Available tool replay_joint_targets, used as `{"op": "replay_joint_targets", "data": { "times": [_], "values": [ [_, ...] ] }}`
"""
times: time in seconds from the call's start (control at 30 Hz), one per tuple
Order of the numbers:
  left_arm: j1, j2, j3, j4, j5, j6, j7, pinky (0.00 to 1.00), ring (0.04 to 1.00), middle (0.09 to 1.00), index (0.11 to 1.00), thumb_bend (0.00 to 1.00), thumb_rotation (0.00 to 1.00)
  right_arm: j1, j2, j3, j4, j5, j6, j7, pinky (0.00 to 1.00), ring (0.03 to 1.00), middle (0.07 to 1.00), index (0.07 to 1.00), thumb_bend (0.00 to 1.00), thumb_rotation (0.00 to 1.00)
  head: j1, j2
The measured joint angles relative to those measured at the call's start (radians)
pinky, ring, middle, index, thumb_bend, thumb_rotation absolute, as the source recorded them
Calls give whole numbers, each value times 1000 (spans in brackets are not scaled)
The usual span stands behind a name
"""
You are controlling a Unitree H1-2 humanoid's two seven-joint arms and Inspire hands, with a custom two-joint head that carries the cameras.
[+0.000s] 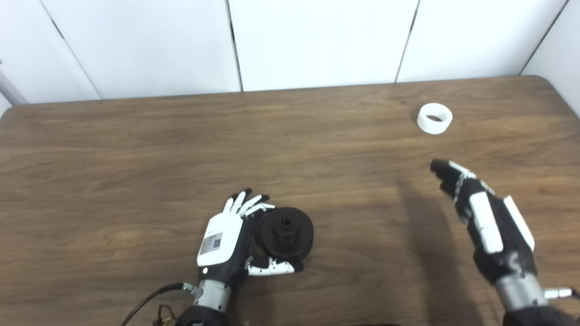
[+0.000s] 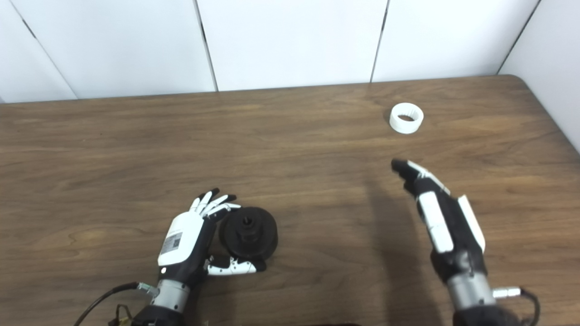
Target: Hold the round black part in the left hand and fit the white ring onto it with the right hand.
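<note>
The round black part lies flat on the wooden table near the front, left of centre. My left hand rests beside it on its left, fingers spread past its far side and the thumb lying along its near edge; the hand is closed on the part, cupping it. The white ring lies on the table at the far right. My right hand is raised above the table, open and empty, fingers stretched toward the ring and well short of it.
White wall panels stand behind the table's far edge. The table's right edge runs well clear of the ring. A black cable trails from my left wrist at the front edge.
</note>
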Motion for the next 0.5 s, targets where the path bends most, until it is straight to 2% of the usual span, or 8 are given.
{"op": "replay_joint_targets", "data": {
  "times": [0.07, 0.1, 0.13, 0.17, 0.23, 0.33, 0.43, 0.5],
  "values": [
    [0, -1, 0, 1, 0, -2, 0, 1000, 976, 870, 486, 519, 57, -61, -44, -8, -14, -3, 48, 7, 961, 951, 907, 856, 569, 782, 0, 0],
    [0, -2, 0, 1, 0, -2, 0, 1000, 971, 867, 486, 520, 56, -92, -75, -9, -16, -34, 55, 17, 924, 942, 911, 857, 556, 712, -23, -9],
    [1, -2, 0, 2, -1, -2, 0, 1000, 967, 864, 486, 520, 56, -118, -104, -8, -15, -89, 60, 38, 907, 937, 916, 862, 552, 631, -35, -15],
    [1, -2, 0, 2, -1, -3, 0, 1000, 965, 863, 486, 520, 55, -142, -137, -8, -12, -140, 61, 62, 901, 935, 917, 864, 551, 602, -35, -15],
    [1, -1, 3, 3, -5, -6, 1, 1000, 964, 860, 485, 520, 55, -184, -182, -18, 3, -254, 61, 124, 893, 917, 907, 861, 628, 460, -52, -23],
    [1, -1, 8, 7, -10, -12, 2, 1000, 965, 859, 485, 521, 55, -246, -186, -50, 54, -370, 61, 230, 867, 892, 890, 854, 713, 374, -80, -35],
    [0, 2, 9, 7, -11, -15, 1, 1000, 972, 866, 486, 520, 57, -322, -208, -43, 136, -496, 62, 341, 879, 919, 905, 862, 776, 347, -92, -41],
    [0, 2, 9, 7, -11, -18, -1, 1000, 975, 867, 486, 521, 58, -378, -245, -27, 184, -578, 62, 401, 884, 939, 923, 867, 797, 341, -95, -43]
  ]
}}
